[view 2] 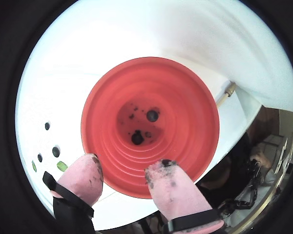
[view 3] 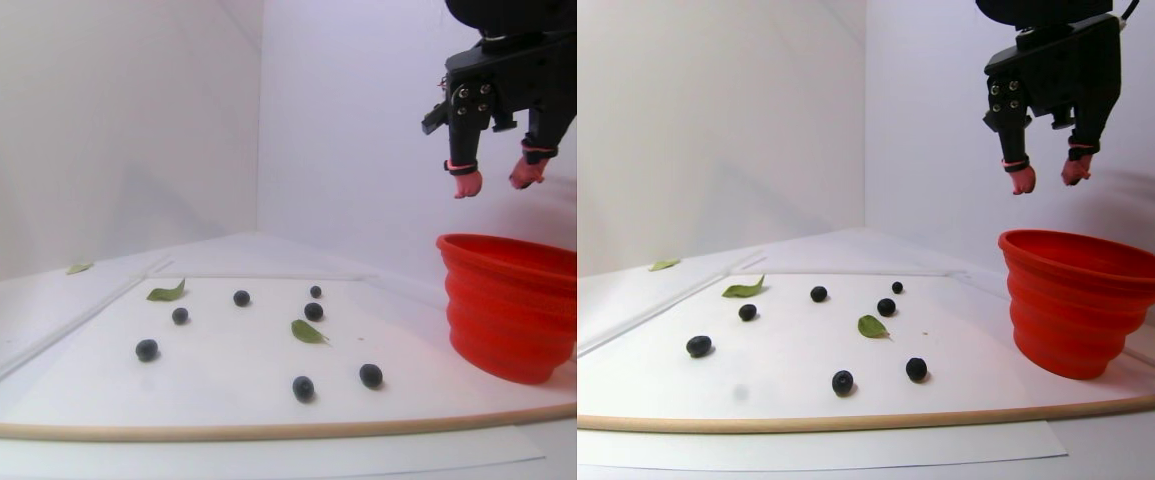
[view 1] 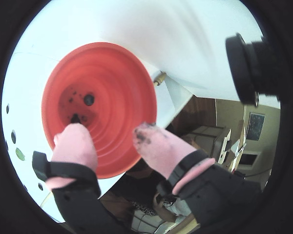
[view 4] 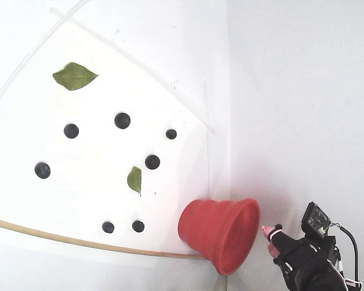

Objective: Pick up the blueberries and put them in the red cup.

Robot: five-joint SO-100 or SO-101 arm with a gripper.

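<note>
Blueberries (view 2: 137, 137) already lie at the bottom of the red cup (view 2: 195, 122), two of them. Seven more wait at the fixed view's left, and the gripper (view 2: 124, 173) hangs spread and empty above the cup.

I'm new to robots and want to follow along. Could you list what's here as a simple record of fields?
Gripper: open and empty, hanging above the cup
Cup: red cup, upright on the white table
Berries in cup: two blueberries on its bottom
Berries on table: seven
Leaves: green leaves lying among the berries
</note>
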